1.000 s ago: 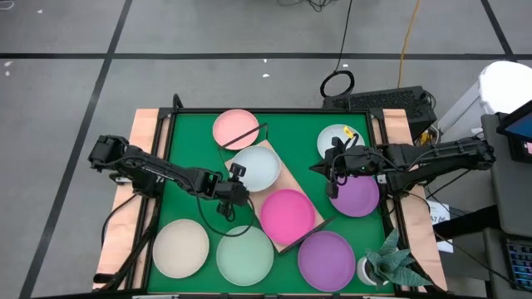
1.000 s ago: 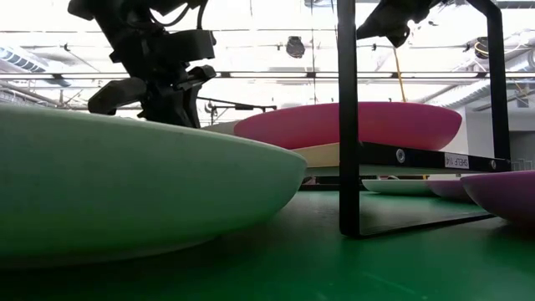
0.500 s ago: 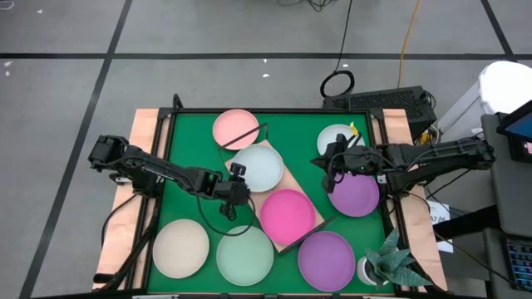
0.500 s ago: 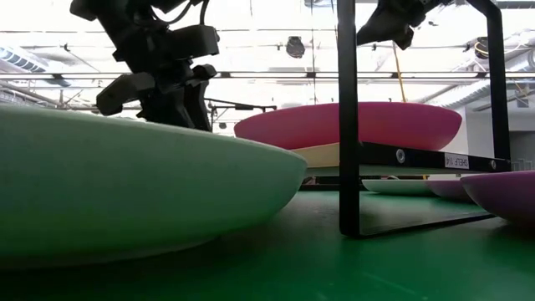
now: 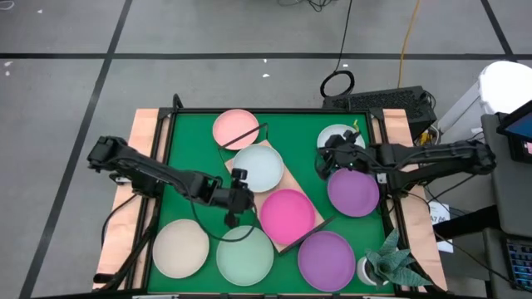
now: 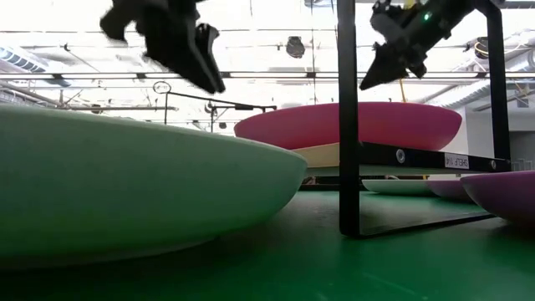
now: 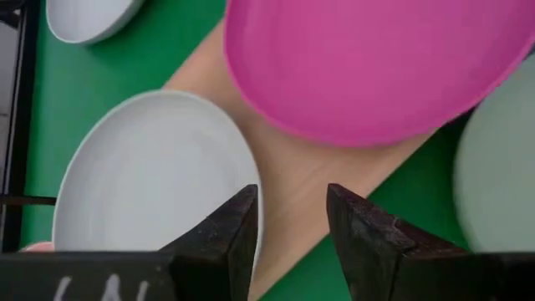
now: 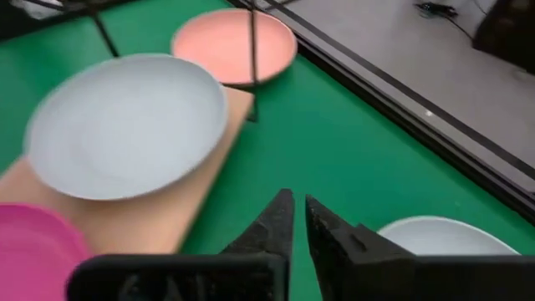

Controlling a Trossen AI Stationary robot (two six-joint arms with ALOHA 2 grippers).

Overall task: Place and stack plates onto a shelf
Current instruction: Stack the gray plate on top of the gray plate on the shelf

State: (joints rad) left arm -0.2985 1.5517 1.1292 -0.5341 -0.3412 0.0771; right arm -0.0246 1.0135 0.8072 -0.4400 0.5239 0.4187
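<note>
The wood shelf (image 5: 270, 195) (black wire ends) carries pale blue (image 5: 257, 167) and magenta (image 5: 288, 216) plates; left pincer (image 7: 290, 230) spread, right pincer (image 8: 298, 219) nearly closed, both empty.

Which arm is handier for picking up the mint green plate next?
Left. The left gripper hangs nearer to the mint plate, jaws open and empty. The right gripper is across the shelf.

A magenta plate (image 7: 376, 67) and a pale blue plate (image 7: 155, 176) are seen on the wooden shelf (image 7: 309, 180) — the left gripper (image 7: 291, 219) is held slightly parted above.
</note>
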